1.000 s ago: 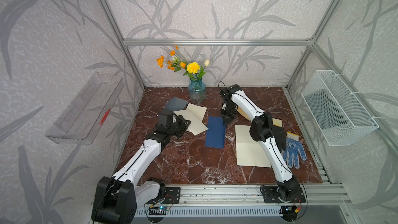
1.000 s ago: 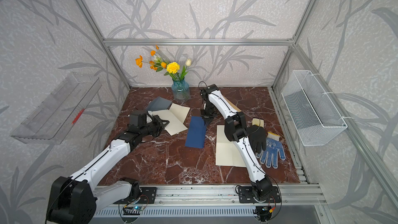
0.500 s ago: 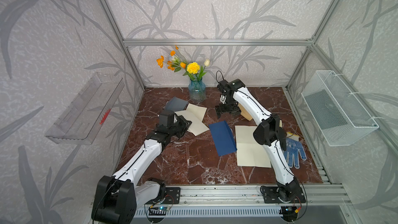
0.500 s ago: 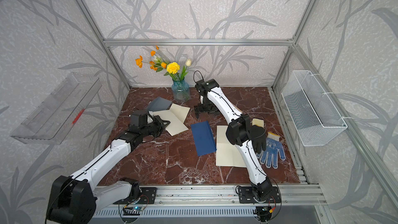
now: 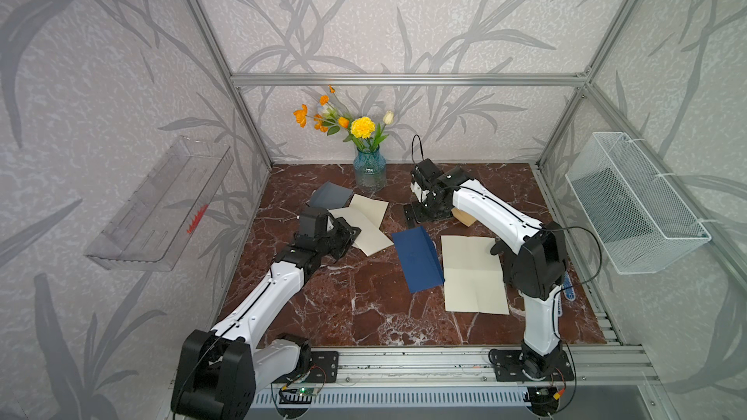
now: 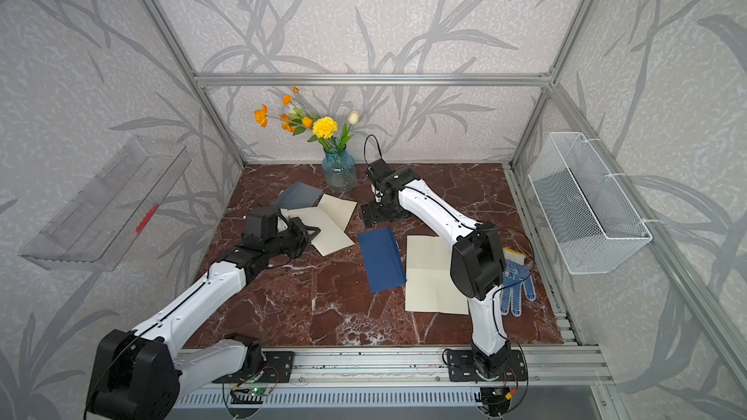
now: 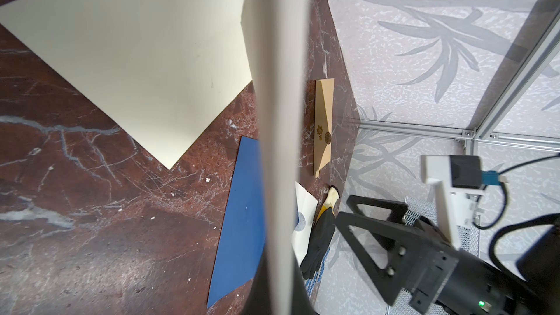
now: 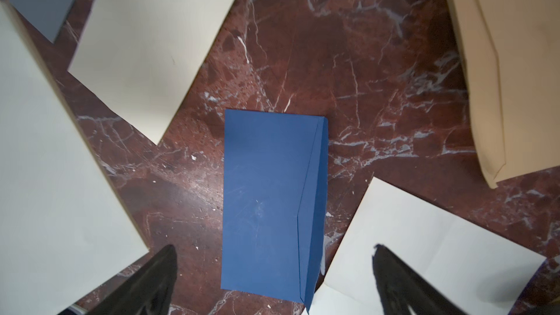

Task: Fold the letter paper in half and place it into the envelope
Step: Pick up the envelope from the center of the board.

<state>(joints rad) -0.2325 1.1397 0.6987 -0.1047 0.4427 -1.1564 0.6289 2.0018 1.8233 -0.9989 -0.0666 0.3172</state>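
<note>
Navy rectangular paper envelope [image 5: 418, 260] lies flat near the spread right tool [image 5: 427, 212]; left tool [image 5: 347, 236] pinches the cream letter paper [image 5: 374, 236], probably for placing into the envelope.

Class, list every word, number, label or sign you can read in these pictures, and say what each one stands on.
No text can be read anywhere.
vase: small pale mark, perhaps a label, too small to read.
tan envelope: leaf motif and round seal, no letters legible.
</note>
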